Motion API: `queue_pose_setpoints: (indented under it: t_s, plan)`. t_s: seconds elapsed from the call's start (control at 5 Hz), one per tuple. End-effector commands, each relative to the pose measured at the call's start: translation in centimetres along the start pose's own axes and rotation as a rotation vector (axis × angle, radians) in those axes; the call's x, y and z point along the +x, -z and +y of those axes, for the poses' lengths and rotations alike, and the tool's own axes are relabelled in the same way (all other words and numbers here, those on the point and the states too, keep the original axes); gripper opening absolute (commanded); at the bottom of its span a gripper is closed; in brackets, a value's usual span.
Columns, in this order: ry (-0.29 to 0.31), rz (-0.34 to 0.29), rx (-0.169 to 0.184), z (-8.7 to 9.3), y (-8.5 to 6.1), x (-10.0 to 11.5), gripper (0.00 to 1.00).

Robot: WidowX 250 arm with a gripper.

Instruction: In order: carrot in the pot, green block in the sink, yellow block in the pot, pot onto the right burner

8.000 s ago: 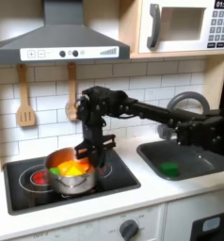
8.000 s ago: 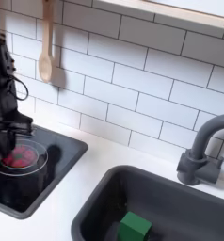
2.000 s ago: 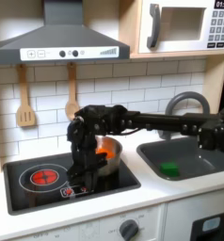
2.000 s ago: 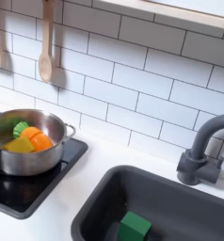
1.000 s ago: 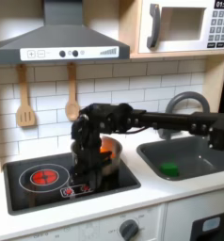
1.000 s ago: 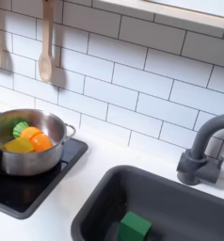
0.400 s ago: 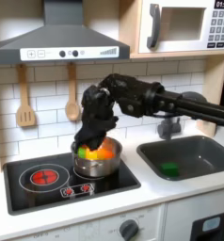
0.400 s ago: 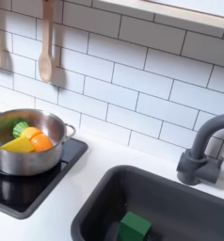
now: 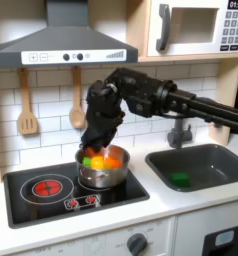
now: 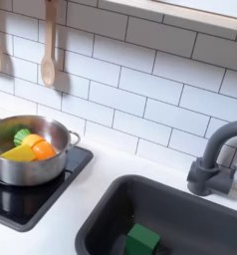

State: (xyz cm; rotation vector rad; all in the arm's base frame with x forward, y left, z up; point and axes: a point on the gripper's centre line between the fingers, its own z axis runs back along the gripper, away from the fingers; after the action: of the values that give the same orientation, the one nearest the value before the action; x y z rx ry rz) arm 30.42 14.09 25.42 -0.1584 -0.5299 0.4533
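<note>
The shiny steel pot (image 9: 101, 171) stands on the stove's right-hand burner in the first exterior view. Inside the pot (image 10: 31, 164) lie the orange carrot (image 10: 40, 148), leafy green end to the rear, and the yellow block (image 10: 17, 153). The green block (image 9: 179, 180) rests on the floor of the dark grey sink (image 9: 213, 160), near its front; in the second exterior view the green block (image 10: 141, 240) sits low in the sink (image 10: 111, 214). My gripper (image 9: 92, 142) hangs just above the pot's rim, off the pot. Its dark jaws blur together, and nothing shows between them.
The left burner (image 9: 44, 186) glows red on the black stovetop. Two wooden utensils (image 9: 27, 105) hang on the tiled wall behind. A dark arched faucet (image 10: 212, 161) stands behind the sink. A range hood (image 9: 66, 40) and a microwave (image 9: 196, 25) are overhead.
The pot has gone from the left burner to the right one. Within the last second the gripper has come off the pot and risen a little above it.
</note>
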Motion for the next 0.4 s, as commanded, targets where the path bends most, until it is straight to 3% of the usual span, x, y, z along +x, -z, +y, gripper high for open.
queue_pose_setpoints:
  t_s: [0.0, 0.2]
  plan:
    - [0.047, 0.452, 0.095, -3.24, 2.85, -7.18, 1.00]
    - [0.039, 0.569, 0.152, -2.69, 3.06, -8.05, 0.08]
